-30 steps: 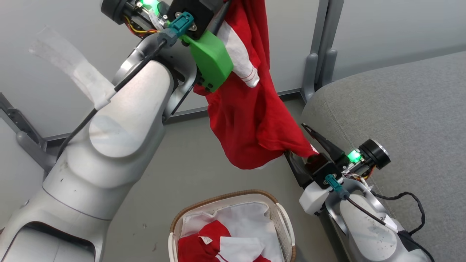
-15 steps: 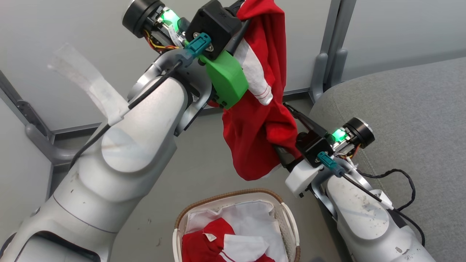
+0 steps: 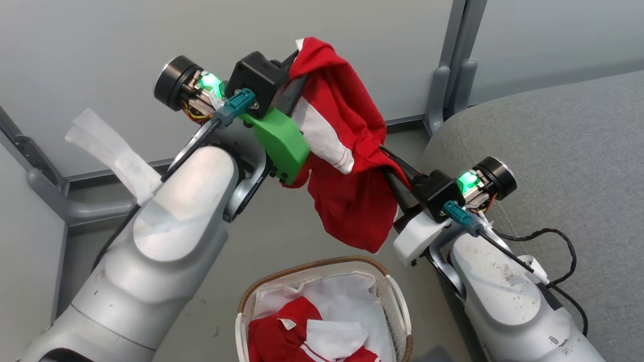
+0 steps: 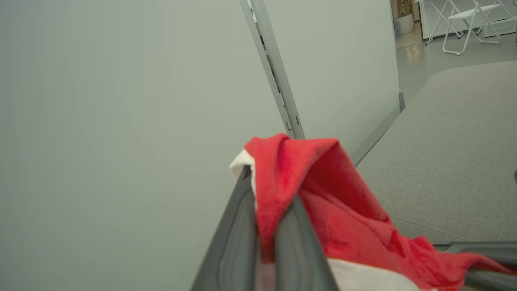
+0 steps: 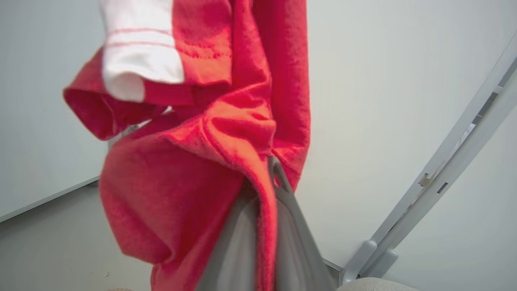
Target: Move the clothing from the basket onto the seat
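right gripper [image 5: 270, 178] tight on red shirt [image 3: 354, 206]

Pale grey partition panels [image 3: 100, 50], grey metal posts [image 3: 458, 50] between them. Smooth grey floor [image 3: 282, 236]. White folding chairs [image 4: 484, 9] far off. Even light.

Red shirt [image 3: 354, 211], white basket [image 3: 395, 306], grey sofa cushion [image 3: 563, 151]
The shirt's white sleeve panel bears thin red stripes; the basket's woven rim is brown, its second shirt [image 3: 271, 339] red and white on a white sheet [image 3: 342, 291].
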Robot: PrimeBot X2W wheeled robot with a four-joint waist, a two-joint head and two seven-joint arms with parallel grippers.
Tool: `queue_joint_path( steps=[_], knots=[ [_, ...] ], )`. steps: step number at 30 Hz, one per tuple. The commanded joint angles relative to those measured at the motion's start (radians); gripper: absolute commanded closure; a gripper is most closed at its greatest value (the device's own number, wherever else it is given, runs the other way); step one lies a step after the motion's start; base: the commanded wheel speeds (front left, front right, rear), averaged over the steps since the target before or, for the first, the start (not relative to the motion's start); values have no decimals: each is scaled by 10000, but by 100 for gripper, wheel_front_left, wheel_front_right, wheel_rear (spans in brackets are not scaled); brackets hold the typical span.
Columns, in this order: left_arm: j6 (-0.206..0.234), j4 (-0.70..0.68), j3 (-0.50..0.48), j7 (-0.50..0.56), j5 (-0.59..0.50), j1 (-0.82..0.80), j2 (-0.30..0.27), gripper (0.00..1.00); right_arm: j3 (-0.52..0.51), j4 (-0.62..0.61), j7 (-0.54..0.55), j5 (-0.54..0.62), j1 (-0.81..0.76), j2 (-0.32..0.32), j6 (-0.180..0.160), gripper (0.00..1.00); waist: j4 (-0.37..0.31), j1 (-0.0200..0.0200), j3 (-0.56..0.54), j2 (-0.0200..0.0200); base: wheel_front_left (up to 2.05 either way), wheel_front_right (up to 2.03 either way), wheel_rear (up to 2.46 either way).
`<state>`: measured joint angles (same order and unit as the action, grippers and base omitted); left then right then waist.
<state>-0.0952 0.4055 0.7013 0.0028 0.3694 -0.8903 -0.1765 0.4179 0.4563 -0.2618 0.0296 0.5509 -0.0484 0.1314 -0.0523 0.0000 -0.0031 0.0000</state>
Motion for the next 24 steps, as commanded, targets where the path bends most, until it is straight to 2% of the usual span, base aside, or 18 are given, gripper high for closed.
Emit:
queue_joint_path(
  steps=[1, 3, 4, 6, 16, 24],
  knots=[
    [99, 130, -84, -145, 127, 281, -81, 77, -93, -107, -49, -51, -117, -36, -14, 100, -30, 0, 31, 0, 0, 0, 0],
    [162, 297, -139, -346, 271, 563, -64, 64, -254, -191, -49, -23, -177, -36, -14, 100, -52, 0, 58, 0, 0, 0, 0],
    [203, 395, -183, -482, 341, 714, -51, 32, -338, -244, -48, -30, -215, -36, -14, 100, -64, 0, 72, 0, 0, 0, 0],
    [236, 597, -196, -720, 408, 1009, -58, 0, -477, -315, -49, -57, -267, -36, -14, 100, -82, 0, 102, 0, 0, 0, 0],
    [379, 1559, -389, -2116, 1021, 2540, 284, 0, -1135, -505, -49, -82, -432, -35, -14, 100, -136, 0, 215, 0, 0, 0, 0],
    [448, 1871, -361, -2633, 1097, 3983, 584, 0, -1777, -619, -49, 105, -772, -32, -14, 100, -171, 0, 207, 0, 0, 0, 0]
  ],
)
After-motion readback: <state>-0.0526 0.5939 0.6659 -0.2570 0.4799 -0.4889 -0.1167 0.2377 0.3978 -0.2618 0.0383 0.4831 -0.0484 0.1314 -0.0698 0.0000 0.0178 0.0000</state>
